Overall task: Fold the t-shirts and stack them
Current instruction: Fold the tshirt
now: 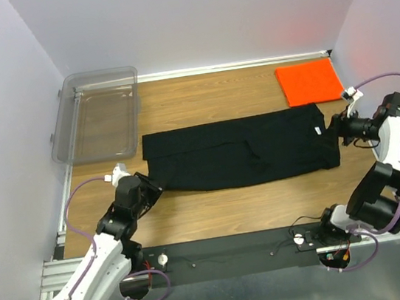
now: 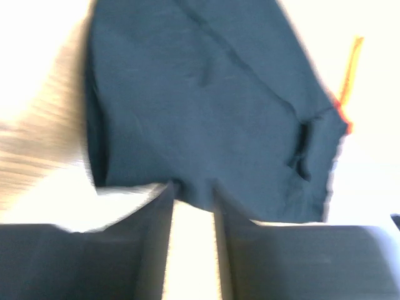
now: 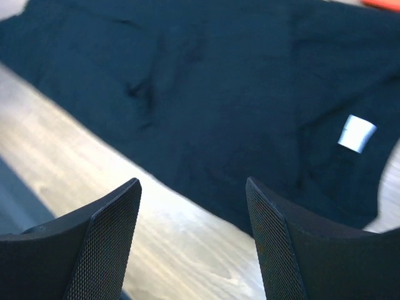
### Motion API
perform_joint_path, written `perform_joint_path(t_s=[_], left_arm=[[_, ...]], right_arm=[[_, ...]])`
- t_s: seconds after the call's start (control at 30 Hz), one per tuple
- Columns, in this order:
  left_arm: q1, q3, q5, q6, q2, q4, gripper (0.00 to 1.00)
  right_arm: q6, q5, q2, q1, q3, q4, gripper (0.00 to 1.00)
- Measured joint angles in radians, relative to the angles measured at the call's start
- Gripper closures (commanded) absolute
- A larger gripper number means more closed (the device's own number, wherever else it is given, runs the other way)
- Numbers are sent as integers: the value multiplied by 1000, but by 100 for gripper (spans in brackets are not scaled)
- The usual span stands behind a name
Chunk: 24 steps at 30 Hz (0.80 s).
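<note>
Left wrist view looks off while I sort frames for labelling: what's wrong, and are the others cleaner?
Left wrist: motion-smeared, overexposed, table bleached white around the black shirt. Right wrist: slightly soft, fingers readable. Top external: sharp, even light, orange shirt tinting the wall behind.

Brown wood-grain rectangular tabletop (image 1: 215,204), enclosed left, far and right by plain pale lilac-white walls (image 1: 203,15). Silver aluminium frame rails (image 1: 53,273) run along its near edge. Lighting even and soft.
</note>
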Motion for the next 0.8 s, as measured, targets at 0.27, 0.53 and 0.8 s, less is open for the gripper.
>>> perform_joint_path(t_s=[0.27,0.53,0.8], left_arm=[[0,23,14,39,-269,-55,22],[0,154,8,265,-36,91,21],[-18,565,69,655,593,232,23]], right_arm=[[252,122,227,8,19,257,23],[403,248,432,83,129,414,23],[537,338,557,123,288,527,23]])
